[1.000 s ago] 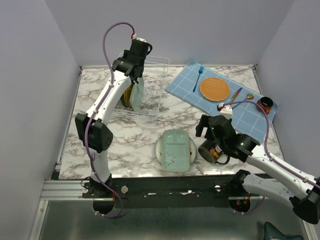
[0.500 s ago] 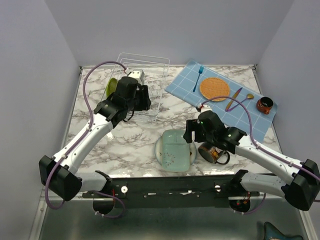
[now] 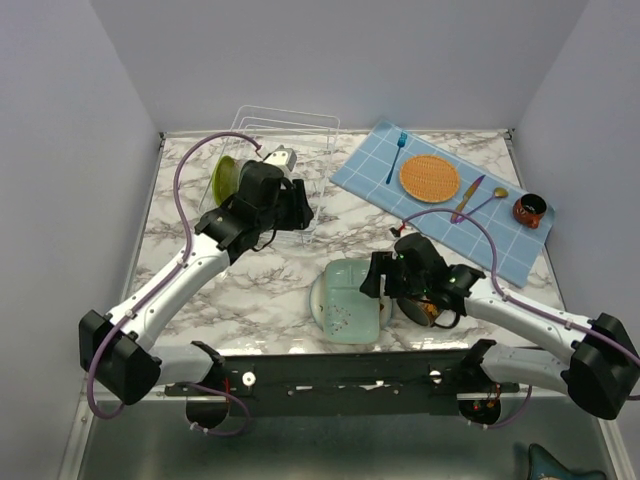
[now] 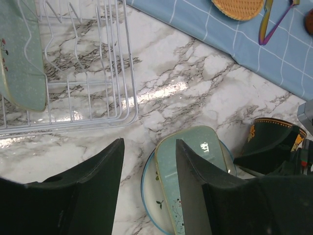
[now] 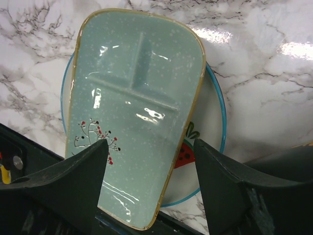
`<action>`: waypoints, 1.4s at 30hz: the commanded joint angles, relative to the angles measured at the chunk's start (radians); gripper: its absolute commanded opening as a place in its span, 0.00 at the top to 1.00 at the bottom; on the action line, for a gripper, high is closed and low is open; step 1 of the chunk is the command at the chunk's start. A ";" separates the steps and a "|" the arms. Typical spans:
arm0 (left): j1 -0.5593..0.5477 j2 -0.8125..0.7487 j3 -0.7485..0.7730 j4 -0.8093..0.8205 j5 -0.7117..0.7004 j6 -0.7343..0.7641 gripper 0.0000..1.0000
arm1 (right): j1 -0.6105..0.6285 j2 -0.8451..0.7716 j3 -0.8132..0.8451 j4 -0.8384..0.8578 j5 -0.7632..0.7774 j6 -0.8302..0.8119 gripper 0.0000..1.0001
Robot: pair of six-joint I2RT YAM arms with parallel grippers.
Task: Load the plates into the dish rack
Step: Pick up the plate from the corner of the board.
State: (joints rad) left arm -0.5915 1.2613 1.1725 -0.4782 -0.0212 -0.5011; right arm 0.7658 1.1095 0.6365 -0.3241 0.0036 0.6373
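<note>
A mint-green rounded-square plate [image 3: 350, 298] lies on a white watermelon plate [image 5: 208, 137] at the table's front middle. My right gripper [image 3: 373, 279] hovers open at their right side. In the right wrist view one finger is over the mint plate [image 5: 132, 107] and the other over the white rim. The white wire dish rack [image 3: 290, 125] stands at the back left with a yellow-green plate [image 3: 224, 178] upright in it. A pale teal plate [image 4: 22, 63] stands in its slots [image 4: 98, 98]. My left gripper [image 3: 299, 205] is open and empty in front of the rack, above the marble.
A black decorated mug [image 3: 428, 306] lies on its side just right of the stacked plates, under my right arm. On a blue checked cloth [image 3: 440, 200] at the back right lie an orange woven mat [image 3: 429, 177], cutlery and a small red cup [image 3: 529, 210].
My left arm let go of the teal plate in the rack, then swung down in front of it. My right gripper moved left over the plates' edge and its jaws narrowed slightly.
</note>
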 commanded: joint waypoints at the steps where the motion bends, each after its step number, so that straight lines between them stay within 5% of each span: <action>1: -0.008 -0.042 -0.019 0.021 0.020 -0.011 0.45 | 0.004 0.021 -0.023 0.043 -0.044 0.079 0.23; 21: -0.008 -0.066 -0.043 0.030 0.020 0.018 0.45 | 0.004 0.174 0.124 -0.099 0.075 0.140 0.36; 42: -0.008 -0.039 -0.068 0.055 0.063 0.001 0.46 | 0.004 0.220 0.032 -0.035 0.015 0.147 0.50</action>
State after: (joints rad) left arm -0.5934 1.2205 1.1213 -0.4500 0.0181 -0.4950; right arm 0.7658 1.3079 0.7002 -0.3832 0.0360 0.7784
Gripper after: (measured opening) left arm 0.542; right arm 0.514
